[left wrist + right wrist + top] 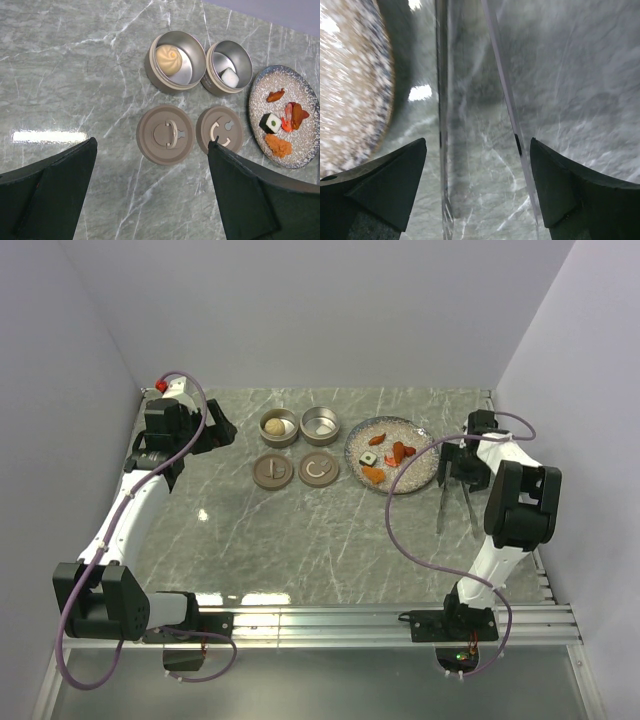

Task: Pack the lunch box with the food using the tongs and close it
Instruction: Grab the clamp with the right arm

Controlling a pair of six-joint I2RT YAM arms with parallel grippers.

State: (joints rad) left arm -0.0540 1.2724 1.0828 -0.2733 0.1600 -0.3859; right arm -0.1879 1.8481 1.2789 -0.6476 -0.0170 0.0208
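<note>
The tongs lie flat on the table to the right of the speckled plate. Their two arms run between my right gripper's fingertips. My right gripper is open, straddling both arms with a gap on each side. The lunch box is two round tins: one holds a beige ball, the other a white piece. Their lids lie in front. Orange-red bits and a dark block sit on the plate. My left gripper hangs open, left of the tins.
Grey walls close in the table at the back and on both sides. A metal rail runs along the near edge by the arm bases. The right arm's purple cable loops over the table in front of the plate.
</note>
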